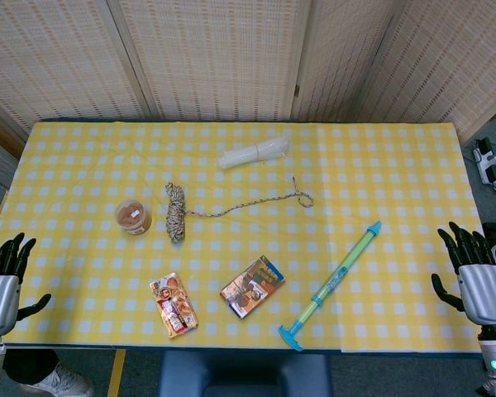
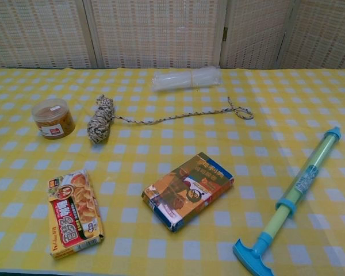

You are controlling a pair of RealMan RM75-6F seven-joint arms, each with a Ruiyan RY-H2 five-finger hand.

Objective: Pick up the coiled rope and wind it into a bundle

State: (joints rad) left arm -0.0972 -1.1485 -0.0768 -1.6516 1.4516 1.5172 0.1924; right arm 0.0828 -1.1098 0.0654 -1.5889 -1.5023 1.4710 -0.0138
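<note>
A speckled coiled rope point(image 1: 175, 212) point(image 2: 99, 122) lies left of centre on the yellow checked tablecloth point(image 1: 380, 165), with a loose tail point(image 1: 256, 202) point(image 2: 184, 117) running right to a small loop. My left hand point(image 1: 2, 277) hangs open off the table's left edge, far from the rope. My right hand point(image 1: 478, 273) is open at the right edge, fingers spread, holding nothing. Neither hand shows in the chest view.
A small round tub point(image 1: 134, 217) point(image 2: 53, 118) stands just left of the coil. A clear plastic bundle point(image 1: 253, 153) point(image 2: 186, 78) lies behind. Two snack packets point(image 1: 175, 304) point(image 1: 252, 286) and a green-blue pump toy point(image 1: 332, 285) point(image 2: 291, 201) lie near the front.
</note>
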